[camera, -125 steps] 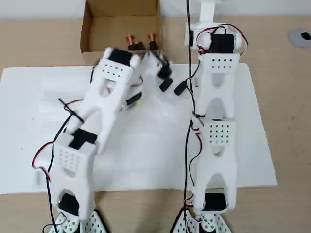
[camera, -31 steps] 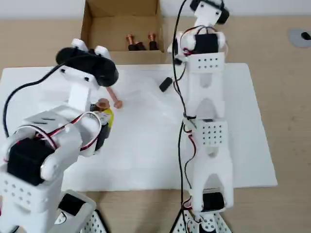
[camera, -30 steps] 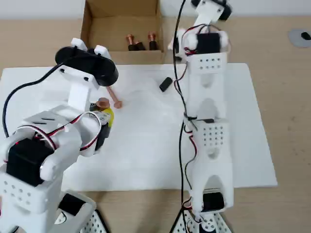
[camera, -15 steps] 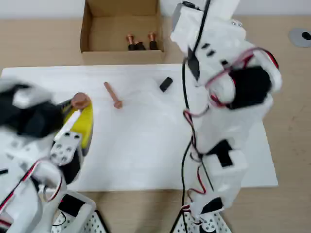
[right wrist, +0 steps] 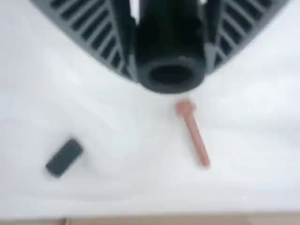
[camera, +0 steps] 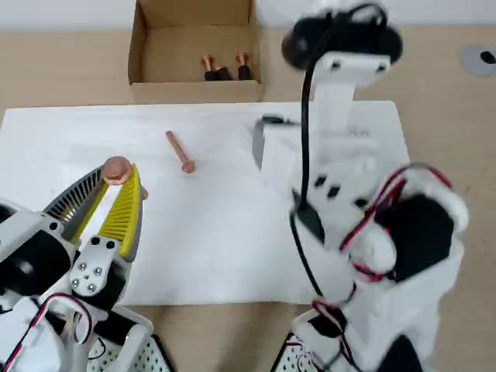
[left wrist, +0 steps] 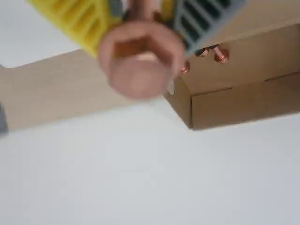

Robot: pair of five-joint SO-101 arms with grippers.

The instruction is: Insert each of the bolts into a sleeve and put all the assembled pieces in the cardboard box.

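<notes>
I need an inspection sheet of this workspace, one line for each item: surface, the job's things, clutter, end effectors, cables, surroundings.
Surface: white sheet on a wooden table.
Job's things: box with assembled pieces inside; loose bolt and loose sleeve lying on the sheet, apart.
Clutter: nothing seen.
End effectors: left end effector shut on held bolt; right end effector shut on held sleeve.
Cables: red and black wires on the right arm.
Surroundings: grey disc near the table's edge.
</notes>
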